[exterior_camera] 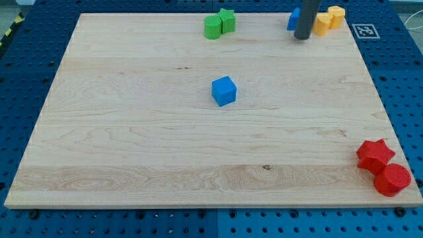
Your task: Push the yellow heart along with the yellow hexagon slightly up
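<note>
Two yellow blocks sit at the view's top right edge of the wooden board [132, 99]: the yellow heart [322, 24] and, touching it on its right, the yellow hexagon [336, 15]. The dark rod comes down just left of them, and my tip [302, 37] rests on the board at the heart's lower left, close to it. A blue block [293, 18] is partly hidden behind the rod on its left; its shape cannot be made out.
A green star [227, 20] and a green block [213, 28] touch at the top middle. A blue cube [224, 90] stands near the centre. A red star [375, 155] and a red cylinder [392, 179] sit at the bottom right corner.
</note>
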You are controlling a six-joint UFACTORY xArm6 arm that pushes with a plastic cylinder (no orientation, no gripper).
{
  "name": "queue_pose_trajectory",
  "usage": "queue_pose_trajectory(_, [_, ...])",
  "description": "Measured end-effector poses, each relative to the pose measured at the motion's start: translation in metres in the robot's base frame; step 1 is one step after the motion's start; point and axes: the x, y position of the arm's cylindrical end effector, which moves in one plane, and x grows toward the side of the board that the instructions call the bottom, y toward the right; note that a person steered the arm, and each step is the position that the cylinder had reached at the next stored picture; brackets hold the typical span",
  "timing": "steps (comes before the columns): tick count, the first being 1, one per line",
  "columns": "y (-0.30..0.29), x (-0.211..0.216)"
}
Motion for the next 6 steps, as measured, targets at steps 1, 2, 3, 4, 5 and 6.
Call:
queue_pose_trajectory(1, [0.009,0.006])
queue_pose_trajectory(2, [0.016,0.002])
queue_pose_trajectory(3, [0.025,-0.006])
queue_pose_trajectory(4, [0.026,-0.011])
queue_pose_trajectory(5, [0.026,-0.027])
queue_pose_trajectory(6, [0.026,-0.037])
